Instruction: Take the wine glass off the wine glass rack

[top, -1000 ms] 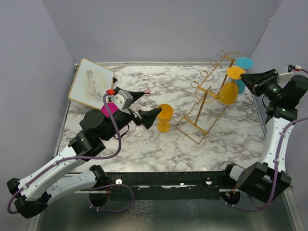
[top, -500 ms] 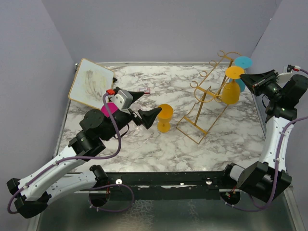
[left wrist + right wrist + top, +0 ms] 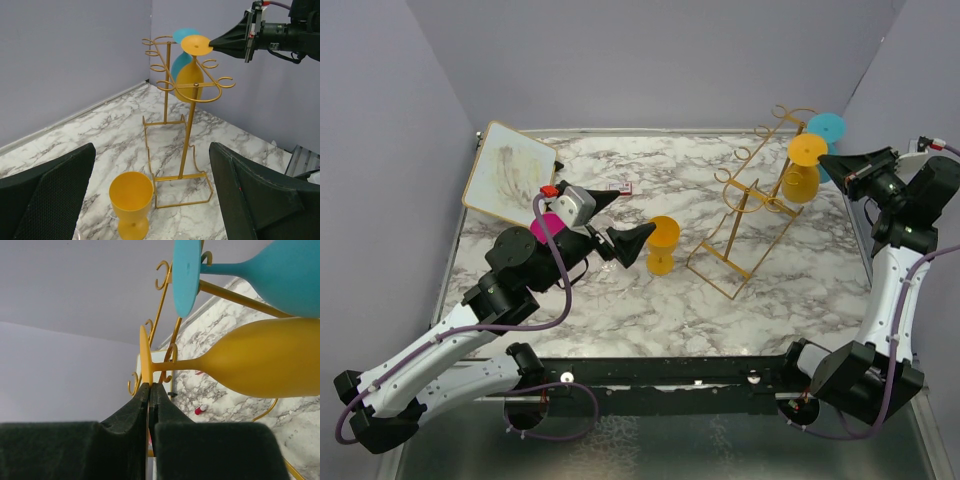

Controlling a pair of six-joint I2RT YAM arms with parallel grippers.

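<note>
Got right end effector (image 3: 149,387) pinched on foot rim of yellow stemmed wine glass (image 3: 260,365), up by top hooks of gold thin-wire rack (image 3: 196,85); can't tell if hooked. Got left end effector (image 3: 636,214) gaping wide.

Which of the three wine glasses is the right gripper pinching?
The yellow wine glass hanging on the rack, gripped at its foot's rim. The teal wine glass hangs ungripped; the other yellow one stands on the table.
</note>
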